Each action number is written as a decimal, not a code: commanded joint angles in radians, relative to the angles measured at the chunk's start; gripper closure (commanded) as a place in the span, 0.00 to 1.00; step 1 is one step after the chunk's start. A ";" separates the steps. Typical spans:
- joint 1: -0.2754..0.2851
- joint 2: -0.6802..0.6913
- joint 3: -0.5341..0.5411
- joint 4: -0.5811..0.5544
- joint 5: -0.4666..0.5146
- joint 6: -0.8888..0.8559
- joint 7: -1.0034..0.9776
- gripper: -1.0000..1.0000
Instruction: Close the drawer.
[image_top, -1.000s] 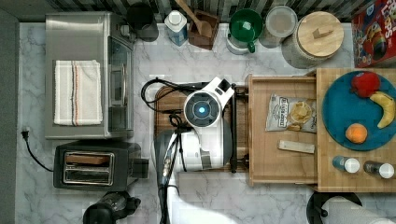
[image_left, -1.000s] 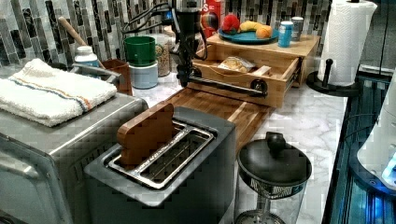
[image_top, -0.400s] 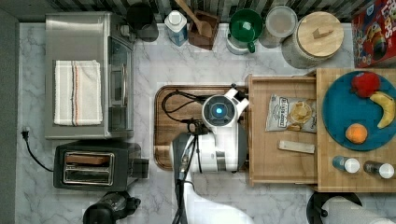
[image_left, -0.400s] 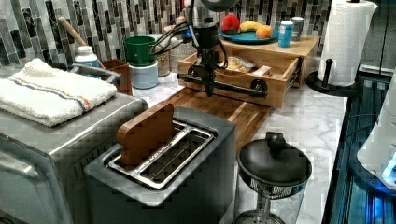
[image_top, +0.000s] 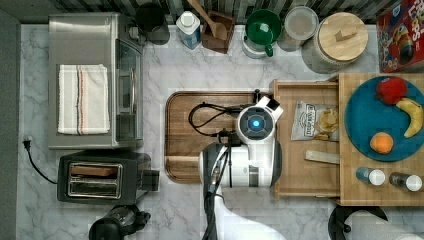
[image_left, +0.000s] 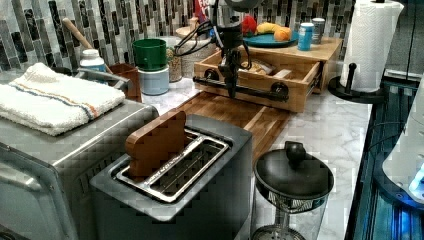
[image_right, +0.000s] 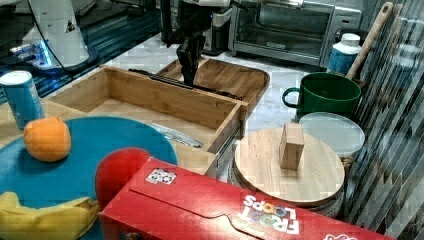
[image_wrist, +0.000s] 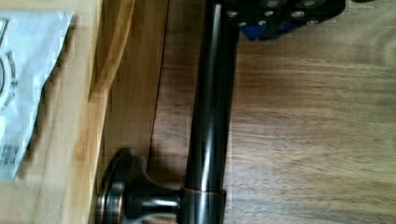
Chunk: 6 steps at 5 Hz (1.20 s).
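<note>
on the marble counter, the drawer (image_top: 310, 172) stands pulled out from under the butcher-block top (image_top: 350, 192), a shallow rectangular box of pale wood with thin raised walls and a flat plywood floor. inside lie a crinkled snack packet (image_top: 312, 120) and a small pale wooden strip (image_top: 322, 157). a dark, glossy round bar handle (image_wrist: 210, 116) runs along its front, set on flared round mounts. the gripper (image_left: 231, 87) hangs upright at that bar, over the dark-brown rounded-corner tray (image_top: 190, 125) with its visible grain; its fingers are closed. a smooth blue round plate (image_top: 362, 117) on the top carries fruit. a ribbed white towel (image_top: 82, 99) rests on the brushed-metal oven (image_top: 85, 45).
</note>
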<state>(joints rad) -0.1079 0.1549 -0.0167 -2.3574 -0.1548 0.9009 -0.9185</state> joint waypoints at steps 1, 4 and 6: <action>-0.212 0.053 -0.127 0.178 0.036 0.001 -0.326 1.00; -0.308 0.119 -0.191 0.278 0.068 0.082 -0.455 1.00; -0.308 0.059 -0.184 0.248 -0.050 0.040 -0.326 1.00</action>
<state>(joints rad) -0.3625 0.2695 -0.1188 -2.1934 -0.1440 0.9180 -1.2852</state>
